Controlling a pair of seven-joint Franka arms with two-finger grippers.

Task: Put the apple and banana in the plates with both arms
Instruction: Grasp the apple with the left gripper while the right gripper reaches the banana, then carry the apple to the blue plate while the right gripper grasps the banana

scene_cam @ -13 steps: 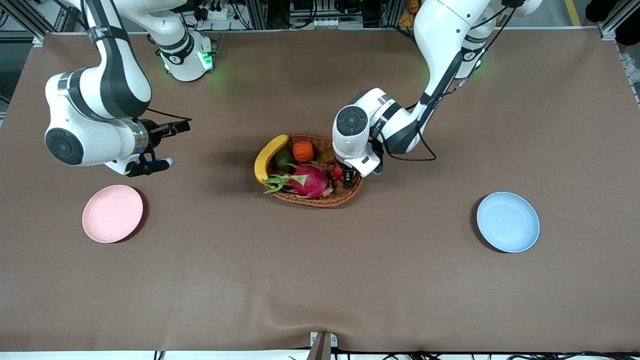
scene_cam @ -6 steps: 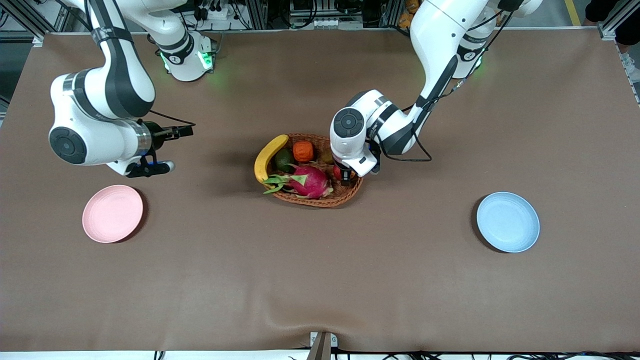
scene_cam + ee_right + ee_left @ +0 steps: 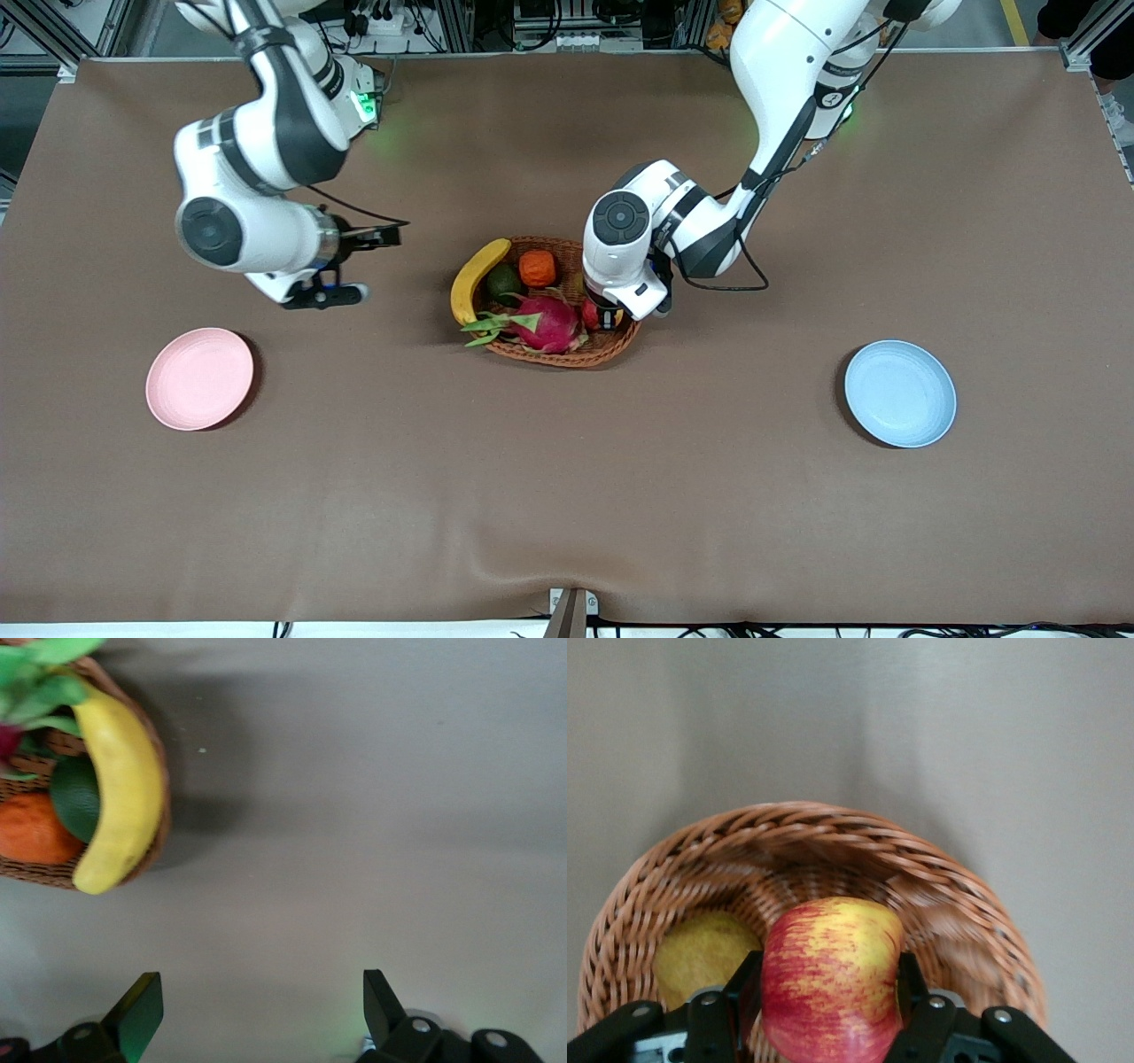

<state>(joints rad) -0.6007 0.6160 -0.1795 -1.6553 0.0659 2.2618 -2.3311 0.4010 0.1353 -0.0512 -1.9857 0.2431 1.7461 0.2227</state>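
The red-and-yellow apple is in the wicker basket, and my left gripper is shut on it with one finger against each side. In the front view the apple peeks out beside that gripper, at the basket's end toward the left arm. The yellow banana lies along the basket's rim at the right arm's end. My right gripper is open and empty over bare table beside the banana. The pink plate and the blue plate are both empty.
The basket also holds a pink dragon fruit, an orange ribbed fruit, a dark green fruit and a yellowish fruit beside the apple. My right gripper hangs between the basket and the pink plate.
My left gripper has shut on the apple in the basket. The right arm has swung from above the pink plate toward the basket's banana end, its gripper still open.
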